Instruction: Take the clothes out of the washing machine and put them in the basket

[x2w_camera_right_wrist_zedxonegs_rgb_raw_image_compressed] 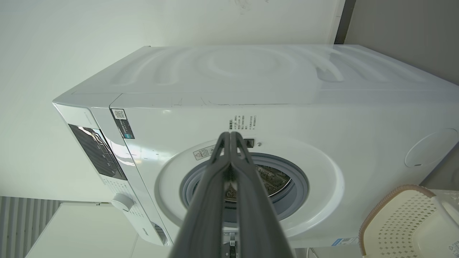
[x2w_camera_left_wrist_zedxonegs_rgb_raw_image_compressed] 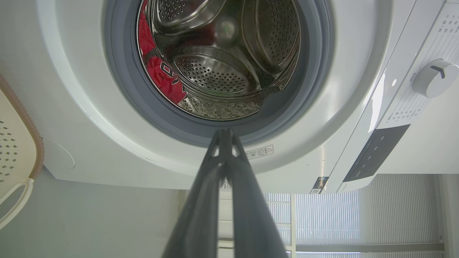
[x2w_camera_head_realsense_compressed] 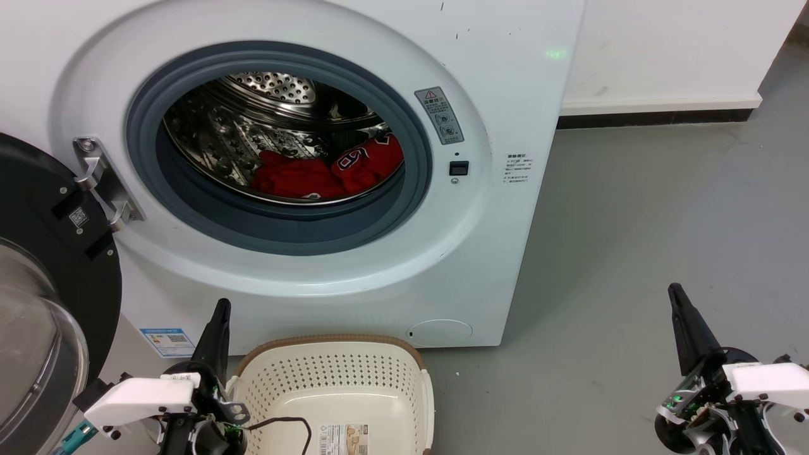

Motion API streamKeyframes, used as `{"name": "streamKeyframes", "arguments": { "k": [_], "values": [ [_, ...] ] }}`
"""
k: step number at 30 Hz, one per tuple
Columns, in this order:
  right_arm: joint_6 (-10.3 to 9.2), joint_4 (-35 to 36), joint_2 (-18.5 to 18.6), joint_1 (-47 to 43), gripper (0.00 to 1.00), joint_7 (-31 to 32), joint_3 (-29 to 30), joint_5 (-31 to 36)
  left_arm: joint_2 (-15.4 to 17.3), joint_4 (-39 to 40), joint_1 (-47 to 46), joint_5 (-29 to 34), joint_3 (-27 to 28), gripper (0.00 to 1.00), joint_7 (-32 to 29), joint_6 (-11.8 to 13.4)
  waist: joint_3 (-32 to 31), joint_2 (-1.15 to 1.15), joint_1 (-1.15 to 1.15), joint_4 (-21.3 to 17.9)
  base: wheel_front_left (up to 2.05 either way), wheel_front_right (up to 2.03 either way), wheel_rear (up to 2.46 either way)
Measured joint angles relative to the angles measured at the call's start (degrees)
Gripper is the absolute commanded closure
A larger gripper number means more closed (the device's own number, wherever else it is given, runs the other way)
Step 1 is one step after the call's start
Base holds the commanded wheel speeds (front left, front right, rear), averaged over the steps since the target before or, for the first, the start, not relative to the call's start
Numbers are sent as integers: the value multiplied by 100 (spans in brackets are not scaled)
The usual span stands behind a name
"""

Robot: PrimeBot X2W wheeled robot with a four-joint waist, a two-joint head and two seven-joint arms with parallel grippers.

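Left gripper [x2w_camera_head_realsense_compressed: 222, 307] and right gripper [x2w_camera_head_realsense_compressed: 675, 291] closed, empty; clothes [x2w_camera_head_realsense_compressed: 316, 175] deep in drum [x2w_camera_head_realsense_compressed: 253, 126] may snag on grey seal [x2w_camera_head_realsense_compressed: 414, 189] or miss basket [x2w_camera_head_realsense_compressed: 328, 340]

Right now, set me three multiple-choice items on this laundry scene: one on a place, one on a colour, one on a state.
1. Where do the clothes lie?
A in the basket
B in the washing machine
C atop the machine

2. What colour is the basket's rim?
A brown
B blue
C black

3. The machine's door is:
A shut
B open
C removed

Key:
1 B, red fabric lies inside the machine.
2 A, a brown band edges the cream basket.
3 B, the door stands swung aside at the left.
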State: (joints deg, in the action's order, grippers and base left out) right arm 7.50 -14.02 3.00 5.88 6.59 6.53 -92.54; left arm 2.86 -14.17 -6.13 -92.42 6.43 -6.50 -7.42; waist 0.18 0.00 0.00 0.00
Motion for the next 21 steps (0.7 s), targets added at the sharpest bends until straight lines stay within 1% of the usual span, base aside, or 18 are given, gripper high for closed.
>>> {"name": "streamKeyframes", "arguments": {
  "k": [4, 5, 8, 14, 18, 21],
  "values": [
    [0, -22, 0, -12, 100, 0, -1, -1, -2, -24, 8, 0, -8, 100, 4, 2, 0, 0, 0, 0, 0, 0, 0],
    [0, -70, -1, -41, 0, 0, -4, -1, -5, -73, 37, 0, -15, 0, 5, 2, 0, 0, 0, 0, 0, 0, 0],
    [-1, -126, -2, -170, 0, -44, -16, -1, -13, -151, 149, 1, -70, 0, 34, 10, 1, 0, 0, -1, 0, 0, 0],
    [-1, 31, -2, -208, 0, -213, -101, 116, -19, -96, 129, 122, -274, 0, 221, 9, 1, 0, 0, -4, 0, 0, 0],
    [-1, 101, -2, -266, 0, -321, -147, 324, -14, -49, 117, 377, -314, 0, 324, 9, -1, 0, 0, -4, 0, 0, 0],
    [-1, 158, -1, -281, 0, -407, -151, 614, -14, -14, 110, 681, -355, 0, 410, 9, -4, 0, 0, 1, 0, 0, 0]
  ]
}}
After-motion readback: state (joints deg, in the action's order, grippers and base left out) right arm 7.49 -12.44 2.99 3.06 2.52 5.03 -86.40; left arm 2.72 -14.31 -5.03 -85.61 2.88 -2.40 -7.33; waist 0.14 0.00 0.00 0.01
